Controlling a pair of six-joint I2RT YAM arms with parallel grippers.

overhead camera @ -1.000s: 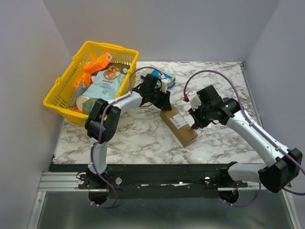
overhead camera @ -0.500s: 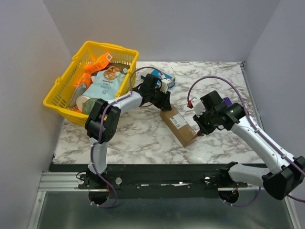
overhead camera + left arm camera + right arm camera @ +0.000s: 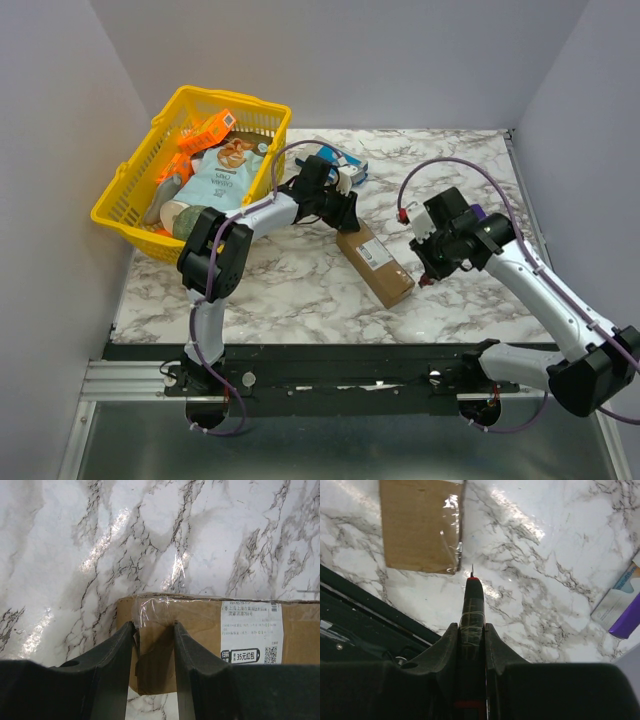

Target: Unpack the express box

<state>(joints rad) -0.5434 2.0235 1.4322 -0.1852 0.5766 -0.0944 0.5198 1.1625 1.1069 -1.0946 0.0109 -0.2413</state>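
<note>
Rightward, off the near corner of the box [image 3: 375, 258], the right claw [image 3: 471, 630] is being drawn, clamped on a cutter [image 3: 472, 597]. The box is being pinned mid-counter [image 3: 300, 290], toward the near edge, by the left claw [image 3: 153, 626], fingers slightly apart.

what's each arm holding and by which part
Right gripper: a cutting tool, clamped by its handle, blade free. Left gripper: jaws over one end of the cardboard box; grip unclear.

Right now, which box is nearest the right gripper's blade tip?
The express box, brown cardboard with clear tape, just ahead of the cutter in the right gripper. The blue-and-white box and the purple bar lie farther off.
</note>
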